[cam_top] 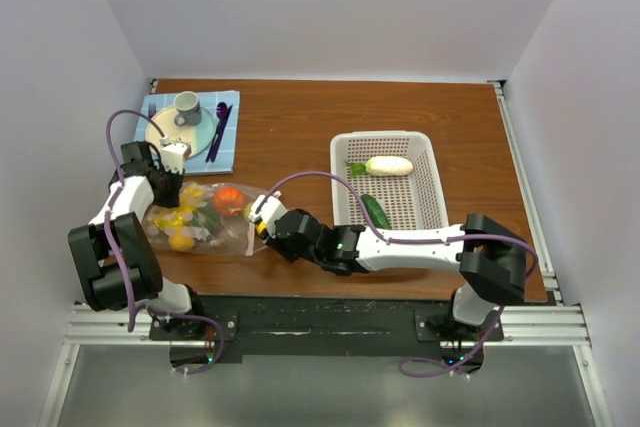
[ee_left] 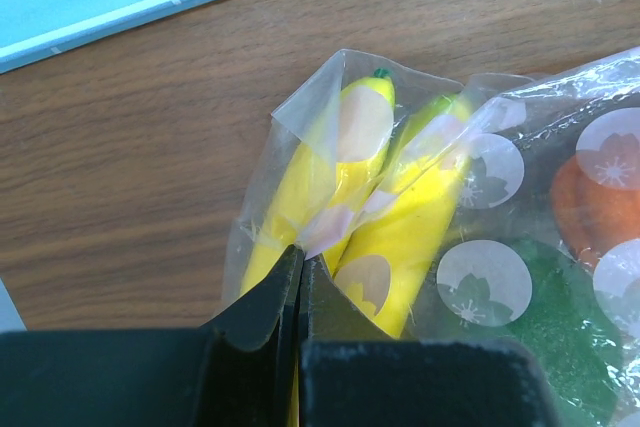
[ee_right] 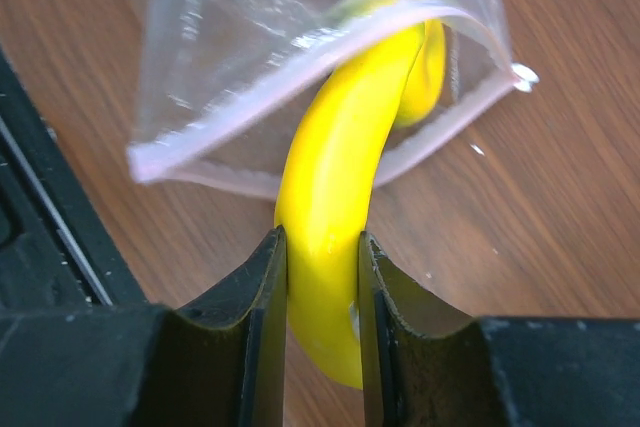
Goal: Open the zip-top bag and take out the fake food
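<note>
A clear soft plastic zip-top bag (cam_top: 200, 219) printed with pale round dots lies flat on the brown wooden surface (cam_top: 300, 127), close to the near left corner. Its pinkish zipper strip (ee_right: 200, 142) is parted, the mouth facing the right edge.

The bag's opposite corner is pinched by the left arm's fingers (ee_left: 283, 282), which are closed tight on the plastic film. Just beyond their tips, two long yellow plastic pieces (ee_left: 400, 227) are seen pressed side by side against the inside of the bag, with a round orange plastic tomato (ee_left: 590, 207) and a dark green piece (ee_left: 560, 332) beside them.

A curved yellow plastic banana (ee_right: 340, 167) is gripped between the right arm's fingers (ee_right: 268, 287). One end of the banana is held outside the bag, while the other end is seen inside the open mouth.

A white mesh plastic basket (cam_top: 385, 137) stands towards the right edge, well apart from the bag. A cream-white piece (cam_top: 388, 165) and a green cucumber (cam_top: 376, 211) are held in it.

A light blue mat (cam_top: 230, 107) is laid at the far left corner, bearing a pale plate (cam_top: 162, 135) and a grey cup (cam_top: 187, 107).
</note>
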### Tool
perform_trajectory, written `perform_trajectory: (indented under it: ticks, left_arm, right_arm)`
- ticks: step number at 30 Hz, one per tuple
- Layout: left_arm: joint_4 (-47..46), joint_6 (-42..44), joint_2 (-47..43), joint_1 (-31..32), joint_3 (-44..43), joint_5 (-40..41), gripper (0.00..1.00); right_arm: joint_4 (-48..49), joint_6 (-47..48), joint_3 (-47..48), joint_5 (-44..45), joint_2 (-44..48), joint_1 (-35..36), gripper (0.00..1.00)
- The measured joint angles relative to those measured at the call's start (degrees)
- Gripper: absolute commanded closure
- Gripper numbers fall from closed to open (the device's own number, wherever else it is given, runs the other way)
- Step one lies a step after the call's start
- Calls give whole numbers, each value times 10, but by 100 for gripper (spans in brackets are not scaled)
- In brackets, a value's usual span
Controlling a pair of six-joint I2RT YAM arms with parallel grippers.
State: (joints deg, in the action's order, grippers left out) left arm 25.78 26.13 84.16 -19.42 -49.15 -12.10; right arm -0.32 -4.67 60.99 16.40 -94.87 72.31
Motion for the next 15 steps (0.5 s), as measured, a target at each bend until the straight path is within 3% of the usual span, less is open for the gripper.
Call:
perform_trajectory:
  ticks: [15]
  left_arm:
    - [30, 23, -9, -18, -3, -22, 100]
  right_arm:
    - [-37, -27, 2, 47, -73, 0, 100]
